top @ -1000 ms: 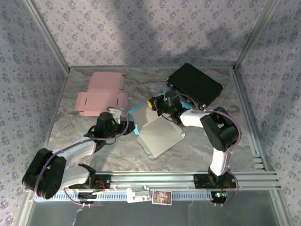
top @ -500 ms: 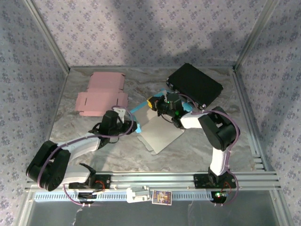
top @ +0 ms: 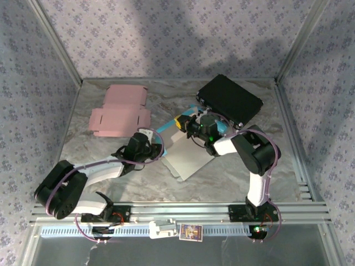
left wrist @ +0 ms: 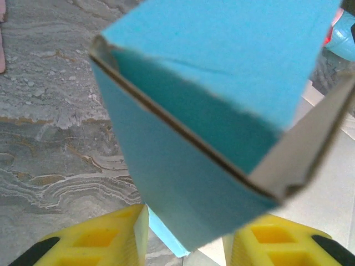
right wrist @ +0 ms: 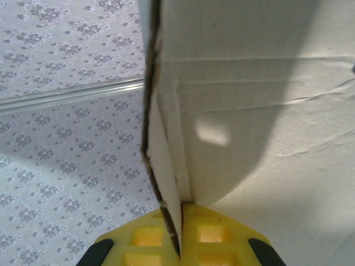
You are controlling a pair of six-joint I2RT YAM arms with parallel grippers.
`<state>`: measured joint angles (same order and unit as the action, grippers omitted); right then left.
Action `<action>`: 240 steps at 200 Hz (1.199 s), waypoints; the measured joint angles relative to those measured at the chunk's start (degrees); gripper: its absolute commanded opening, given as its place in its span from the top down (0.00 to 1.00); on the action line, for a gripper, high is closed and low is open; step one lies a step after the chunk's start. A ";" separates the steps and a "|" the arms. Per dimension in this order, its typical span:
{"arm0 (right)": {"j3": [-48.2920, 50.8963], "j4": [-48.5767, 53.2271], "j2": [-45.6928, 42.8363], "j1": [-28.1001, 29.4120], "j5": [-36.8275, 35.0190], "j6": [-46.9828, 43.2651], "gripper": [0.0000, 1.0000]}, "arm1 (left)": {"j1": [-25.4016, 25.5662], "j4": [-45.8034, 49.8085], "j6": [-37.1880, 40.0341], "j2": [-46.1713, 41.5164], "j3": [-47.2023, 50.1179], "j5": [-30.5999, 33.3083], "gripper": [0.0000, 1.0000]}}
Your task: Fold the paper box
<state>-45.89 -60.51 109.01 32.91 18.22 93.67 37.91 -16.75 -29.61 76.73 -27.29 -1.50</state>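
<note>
The paper box [top: 188, 158] is blue outside and white inside, and lies partly folded at the table's middle between both grippers. My left gripper [top: 157, 147] is at its left edge. In the left wrist view a raised blue wall of the paper box [left wrist: 222, 83] fills the gap between the yellow fingers [left wrist: 105, 238] of the left gripper [left wrist: 188, 216]. My right gripper [top: 191, 126] is at the box's far edge. In the right wrist view the right gripper [right wrist: 182, 208] is shut on a thin white flap of the paper box [right wrist: 249, 111].
A flat pink paper box blank [top: 119, 111] lies at the back left. A black case [top: 230, 100] sits at the back right, close behind the right arm. Patterned walls enclose the marbled table [top: 100, 160]; bare room lies at the front and far right.
My left gripper has moved right, up against the box's left edge, and has narrowed a little. The white panel looks narrower and steeper. The right gripper has kept its grip and shifted slightly right.
</note>
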 measured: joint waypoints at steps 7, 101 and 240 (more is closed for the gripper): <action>0.00 -0.26 0.13 0.00 -0.02 0.09 1.00 | 0.39 0.02 -0.24 0.00 -0.02 0.90 0.64; 0.33 -2.01 0.50 0.35 -2.86 0.35 1.00 | 2.67 3.56 -2.49 3.21 -4.17 8.76 0.74; 0.42 -2.73 0.92 0.76 -7.23 1.46 1.00 | 5.14 9.70 -7.02 8.17 -10.84 17.73 0.79</action>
<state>-45.47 -63.24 109.93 33.67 10.98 95.13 43.05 -7.05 -36.62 84.90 -38.13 16.23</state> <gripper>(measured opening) 0.059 0.182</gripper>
